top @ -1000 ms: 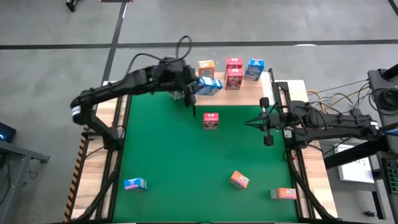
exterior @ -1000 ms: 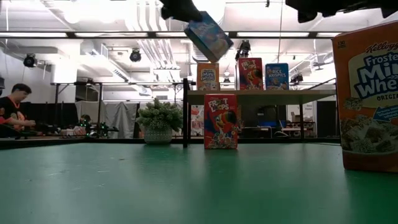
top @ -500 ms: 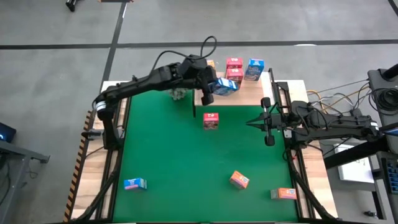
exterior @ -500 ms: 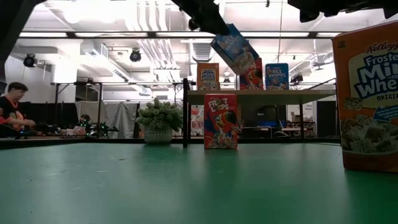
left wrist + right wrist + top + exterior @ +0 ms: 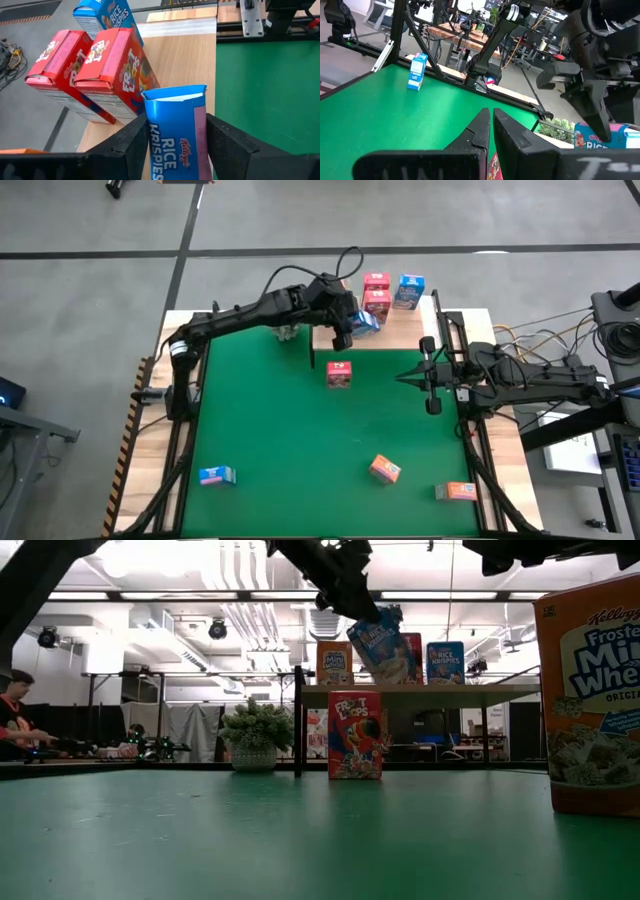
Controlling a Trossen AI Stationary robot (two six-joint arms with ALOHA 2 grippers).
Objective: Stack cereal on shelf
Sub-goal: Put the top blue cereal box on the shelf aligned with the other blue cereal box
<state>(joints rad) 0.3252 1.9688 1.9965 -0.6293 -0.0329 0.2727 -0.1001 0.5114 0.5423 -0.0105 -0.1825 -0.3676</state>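
The left end effector (image 5: 175, 131) has carried a small blue Rice Krispies cardboard box (image 5: 177, 132) in over the light wooden shelf board (image 5: 398, 323) at the far edge of the worktop. A second ago the box hung tilted near the orange box (image 5: 334, 663); now it sits lower and further along, just in front of the two red Froot Loops boxes (image 5: 100, 70), with another blue box (image 5: 408, 291) beyond them. The fingers (image 5: 132, 145) flank the box on both sides and look to be easing apart, so I judge the release has begun. In the low view the box tilts, and I cannot tell whether it rests on the board. The right end effector (image 5: 490, 122) waits pressed together by the worktop's right edge. Four boxes lie on the green felt (image 5: 270, 430), unshelved.
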